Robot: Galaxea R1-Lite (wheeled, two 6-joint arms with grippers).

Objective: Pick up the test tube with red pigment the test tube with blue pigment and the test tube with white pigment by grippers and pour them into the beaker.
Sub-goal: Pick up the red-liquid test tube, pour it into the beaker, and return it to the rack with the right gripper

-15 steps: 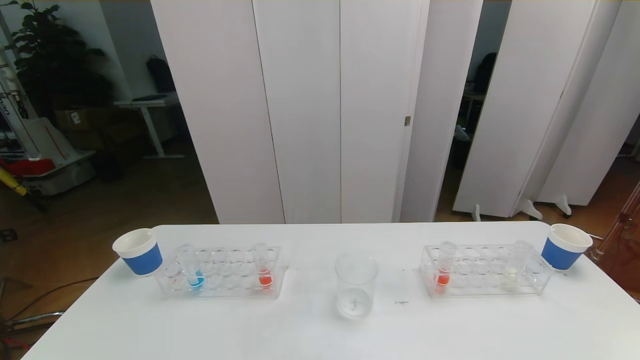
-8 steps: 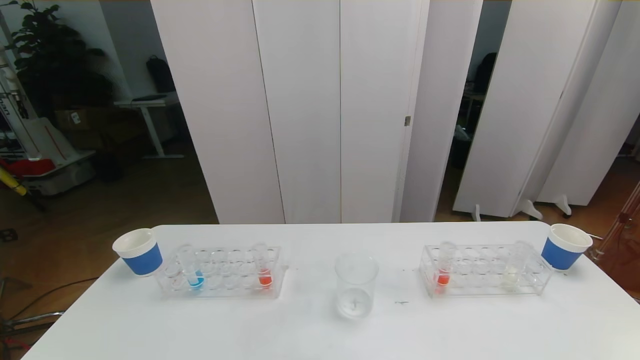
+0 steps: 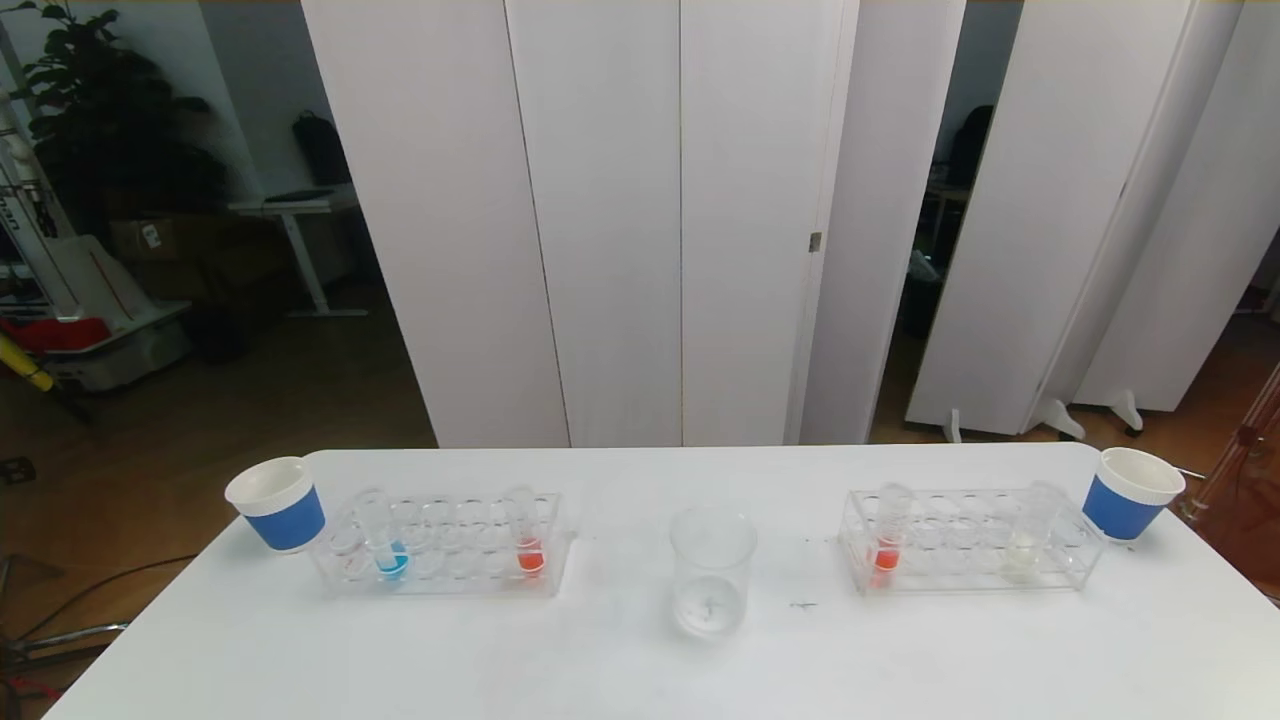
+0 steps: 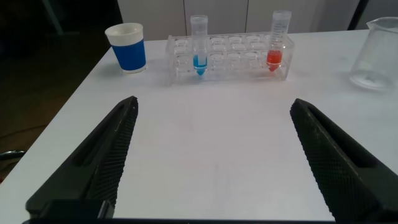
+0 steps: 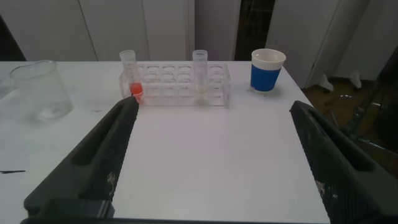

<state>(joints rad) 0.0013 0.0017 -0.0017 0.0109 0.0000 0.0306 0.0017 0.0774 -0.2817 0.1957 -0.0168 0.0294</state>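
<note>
Both racks flank the beaker (image 3: 711, 570) at the surface (image 3: 640, 660) center, so each arm reaches its own tubes. Blue tube (image 3: 384, 540) at nine o'clock, white tube (image 3: 1030, 535) at three. Left claw (image 4: 214, 155) and right claw (image 5: 211, 158) gape wide, empty.

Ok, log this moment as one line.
stage: pre-grasp | left gripper: open | right gripper: open | tubes: racked | beaker: centre of table

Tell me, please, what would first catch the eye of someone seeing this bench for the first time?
The bright liquids stand out: the slim clear test tube with blue pigment and a clear tube of orange-red liquid stand in the clear plastic rack on the left. A wide clear beaker stands mid-table, and blue-and-white paper cups mark both far corners.
</note>
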